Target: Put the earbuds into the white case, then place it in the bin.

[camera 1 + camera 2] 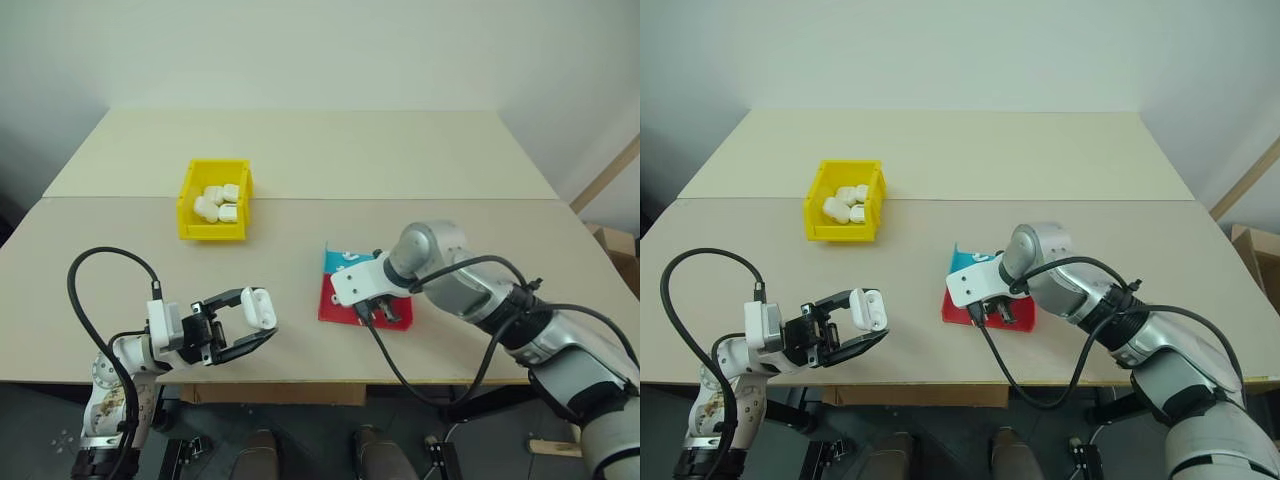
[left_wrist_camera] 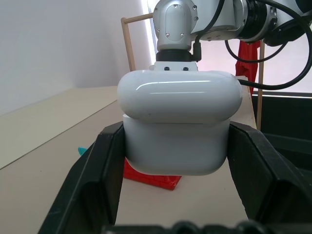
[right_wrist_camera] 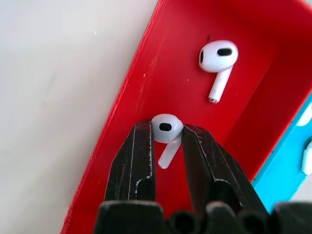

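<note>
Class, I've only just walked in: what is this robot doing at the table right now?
The left gripper holds the white case above the table's near edge. The right gripper reaches down into the red tray, its fingers closed on one earbud; a second earbud lies loose beside it. The yellow bin already holds several white cases.

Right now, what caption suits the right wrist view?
Right hand pinching one earbud in the red tray; second earbud lies nearby.
</note>
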